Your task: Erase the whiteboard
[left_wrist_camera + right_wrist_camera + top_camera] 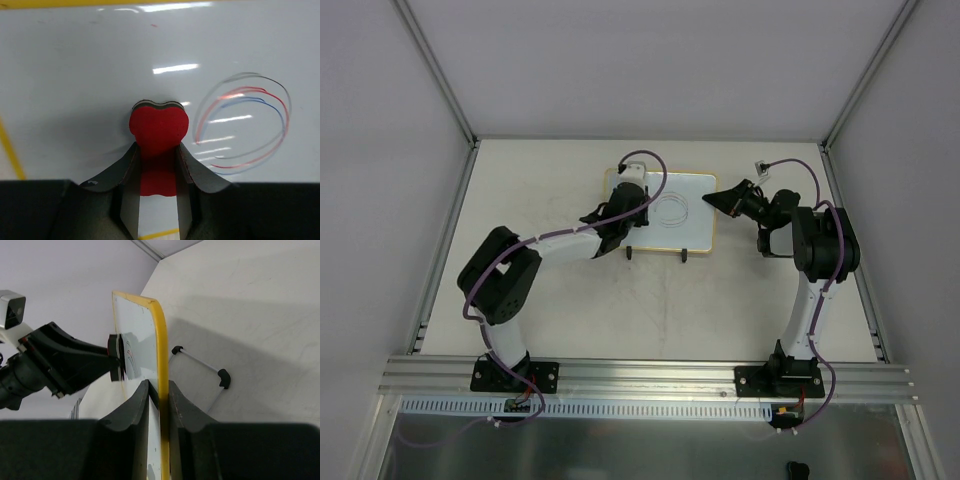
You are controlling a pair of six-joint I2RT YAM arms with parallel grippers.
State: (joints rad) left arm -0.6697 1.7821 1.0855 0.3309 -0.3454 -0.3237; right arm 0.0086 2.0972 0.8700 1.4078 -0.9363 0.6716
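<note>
The whiteboard (692,215) stands near the back middle of the table, with a yellow frame and two black feet. Looped scribbles (673,208) in red, blue and black mark its middle, and they show in the left wrist view (245,122). My left gripper (156,150) is shut on the red eraser (159,127), which presses against the board face left of the scribbles. My right gripper (159,390) is shut on the board's yellow right edge (161,355). In the top view the left gripper (625,205) is over the board's left part and the right gripper (712,201) is at its right edge.
The board's wire stand with black feet (223,377) rests on the table behind it. The small white object (761,166) at the back right is my right wrist camera. White walls and metal posts enclose the table (570,300).
</note>
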